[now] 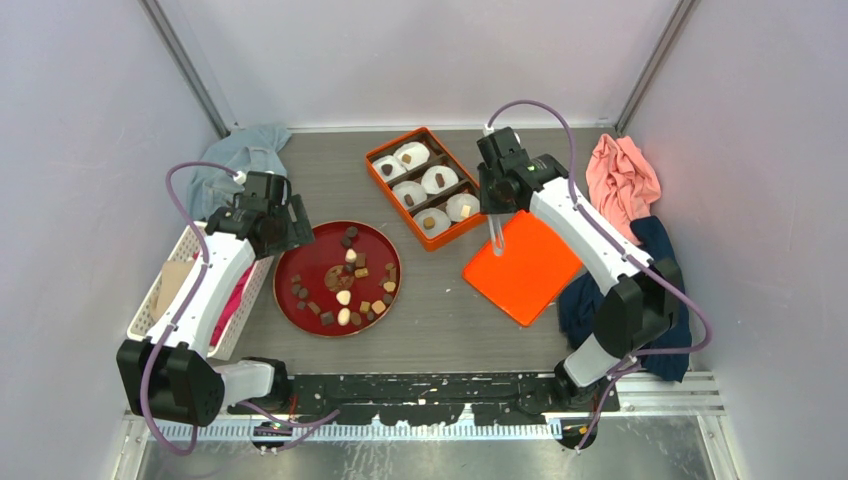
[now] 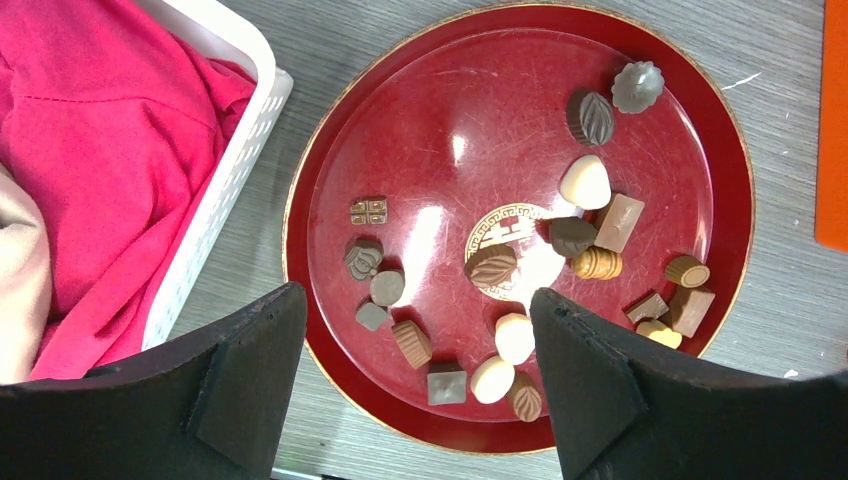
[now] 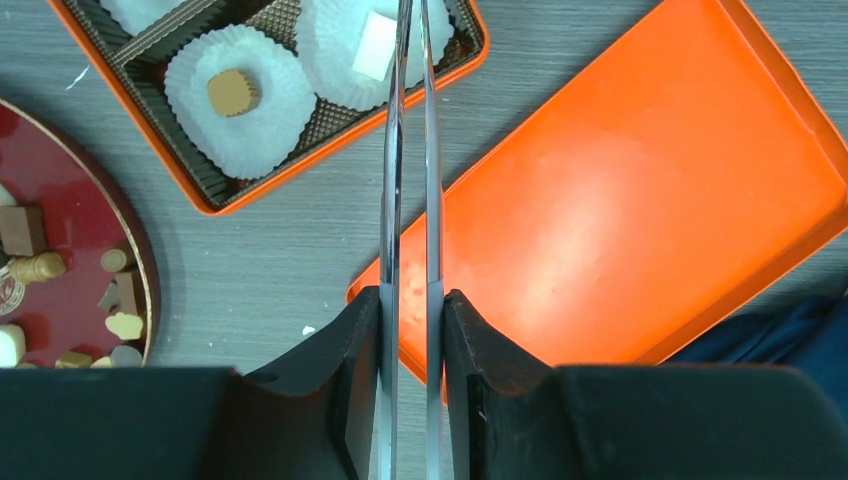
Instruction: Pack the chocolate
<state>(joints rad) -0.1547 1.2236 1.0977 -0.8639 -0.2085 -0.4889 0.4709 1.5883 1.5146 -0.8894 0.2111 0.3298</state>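
Grey table (image 1: 430, 300) lay bare between the red plate (image 1: 318, 248) and the orange lid (image 1: 525, 268) at its 3 o'clock. The chocolate (image 2: 585, 182) lay scattered on the plate, with some in the orange box (image 3: 335, 115) at its 1 o'clock. The left gripper (image 2: 415, 305) hung agape over the plate's 10 o'clock rim. The right gripper (image 3: 412, 300) clamped tweezers (image 3: 392, 150) near the lid's 10 o'clock edge.

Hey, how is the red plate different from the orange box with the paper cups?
The red plate is round, with one open surface; the orange box is rectangular and divided into compartments. On the plate the chocolates lie loose and many; in the box each visible piece sits alone in a white paper cup. Both rest flat on the table and hold chocolates.
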